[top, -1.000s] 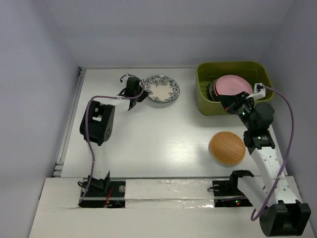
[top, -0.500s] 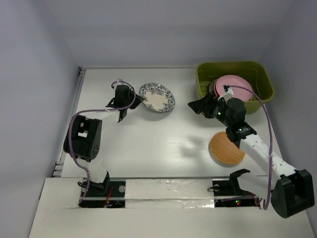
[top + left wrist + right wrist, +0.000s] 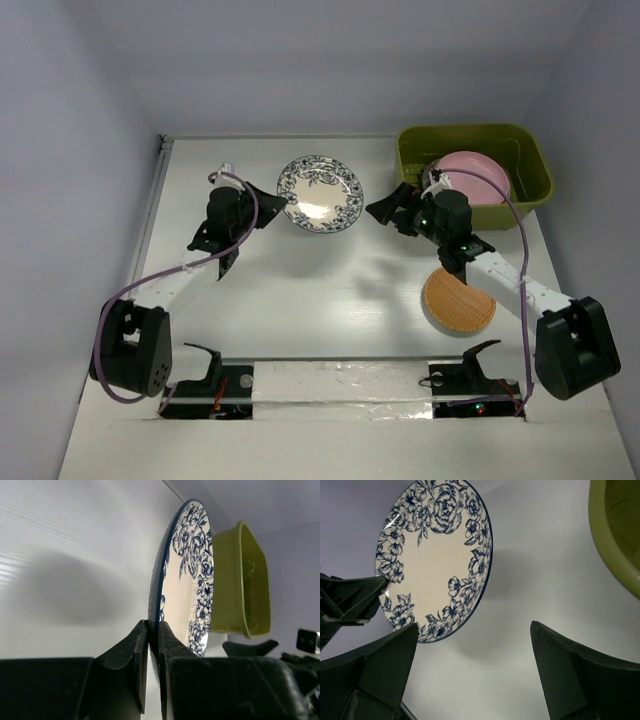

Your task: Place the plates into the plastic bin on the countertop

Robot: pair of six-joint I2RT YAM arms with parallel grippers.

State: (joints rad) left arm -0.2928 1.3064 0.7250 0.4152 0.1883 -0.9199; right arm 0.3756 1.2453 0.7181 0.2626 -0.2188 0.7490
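You have the left gripper point(image 3: 283, 201) clamped on the blue-white plate point(image 3: 320, 193) at its rim, raised over the countertop point(image 3: 330, 280) left of the plastic bin point(image 3: 470, 131), while the right gripper point(image 3: 385, 208) stands wide, empty, facing it.

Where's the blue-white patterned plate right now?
The plate is far-centre over the countertop in the top view, its left rim pinched in the left hand; the open right hand is just right, plastic bin beyond.
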